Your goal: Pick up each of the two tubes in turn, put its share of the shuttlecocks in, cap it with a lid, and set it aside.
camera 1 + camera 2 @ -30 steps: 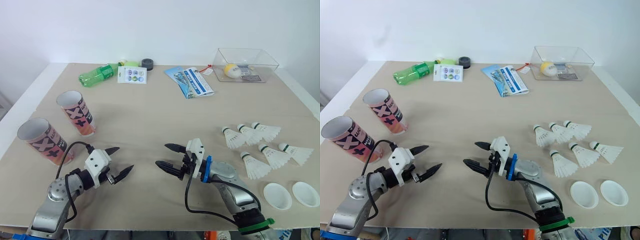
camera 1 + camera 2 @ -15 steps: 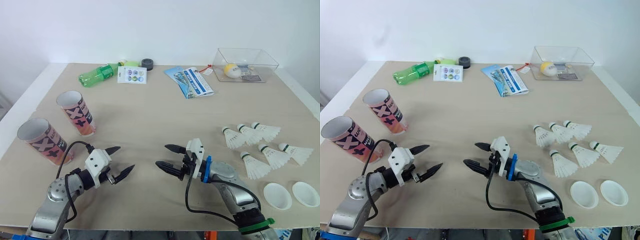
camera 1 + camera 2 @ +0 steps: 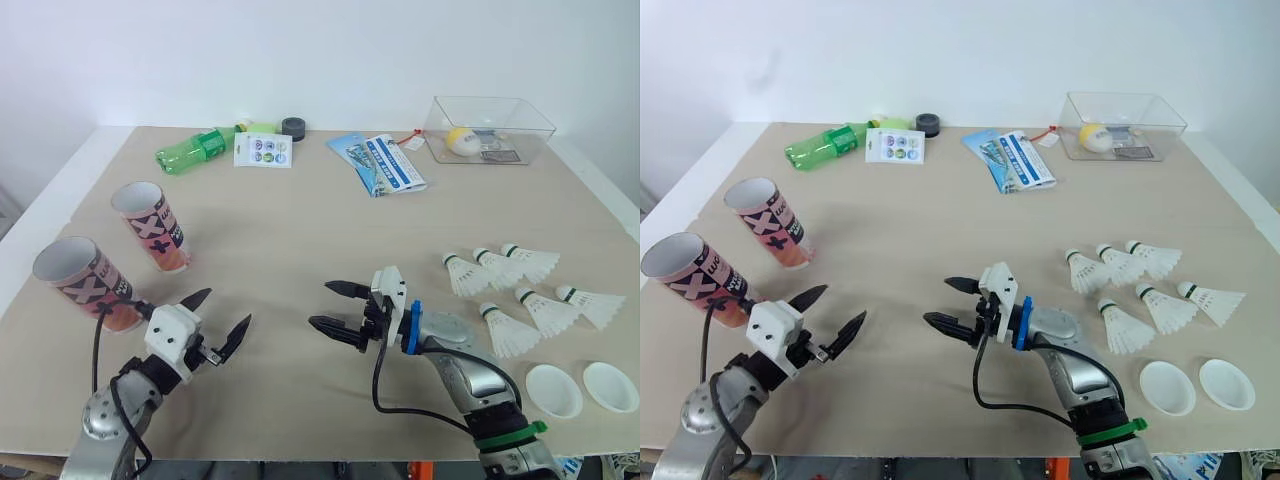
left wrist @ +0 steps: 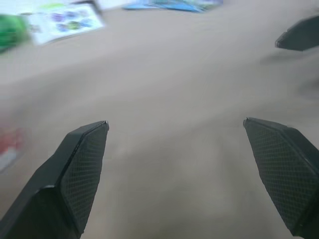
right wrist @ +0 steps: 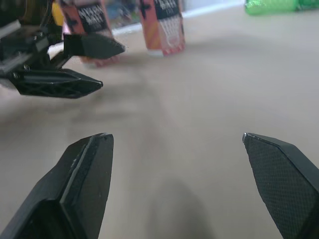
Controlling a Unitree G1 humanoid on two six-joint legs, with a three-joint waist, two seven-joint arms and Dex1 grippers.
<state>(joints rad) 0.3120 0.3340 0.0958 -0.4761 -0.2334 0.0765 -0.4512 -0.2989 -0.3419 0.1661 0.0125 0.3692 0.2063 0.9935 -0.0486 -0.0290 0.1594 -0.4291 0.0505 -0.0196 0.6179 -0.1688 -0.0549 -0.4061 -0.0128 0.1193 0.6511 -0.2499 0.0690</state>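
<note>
Currently, item by item:

1. Left gripper point(image 3: 225, 308): jaws spread wide with nothing between them. It sits low over bare tabletop at about seven o'clock on the table point(image 3: 300, 230), tips pointing toward two o'clock.
2. Right gripper point(image 3: 322, 304): jaws likewise wide apart and empty. It is near the table's six o'clock edge, tips pointing toward nine o'clock and facing the left gripper, with bare table between the two.
3. Tubes, two: pink and white with black crosses, standing with open mouths up and uncapped.
   - Near tube point(image 3: 85, 283): at ten o'clock from the left gripper, close by but apart from it.
   - Far tube point(image 3: 152, 226): at eleven o'clock from the same gripper, further up the table and apart from the near tube.
4. Shuttlecocks point(image 3: 545, 312), six: white, lying on their sides in two rows of three at three o'clock from the right gripper, apart from it, none inside a tube.
5. Lids, two: white and round, side by side at the table's five o'clock corner, just on the near side of the shuttlecocks. They are the left lid point(image 3: 555, 390) and the right lid point(image 3: 610, 387).
6. Far edge, eleven to one o'clock:
   - green bottle point(image 3: 195, 150), on its side
   - sticker card point(image 3: 264, 150)
   - black roll point(image 3: 294, 127)
   - blue leaflets point(image 3: 380, 163)
   - clear box point(image 3: 495, 108), holding a yellow ball point(image 3: 461, 140)
</note>
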